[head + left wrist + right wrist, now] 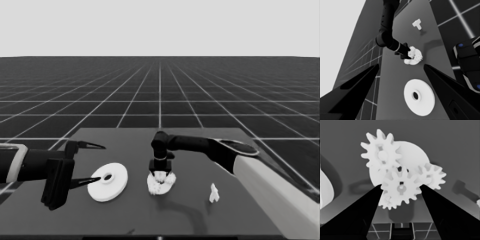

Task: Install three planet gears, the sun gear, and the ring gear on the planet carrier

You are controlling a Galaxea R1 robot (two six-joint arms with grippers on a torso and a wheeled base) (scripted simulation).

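Right gripper of mine stands over the smaller round part, fingers closed on a gear (others lying below it). Larger round part lies apart, under my parked left gripper.

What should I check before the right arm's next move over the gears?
1. Right hand over the smaller round part: ok.
2. Centre gear between the right hand's fingers: ok; firm grip: cannot tell.
3. Other gears on the smaller round part: ok, three show.
4. Larger round part lying apart: ok.
5. Left hand parked at the table's left end: ok.
6. Thin white piece away from the gears: ok.
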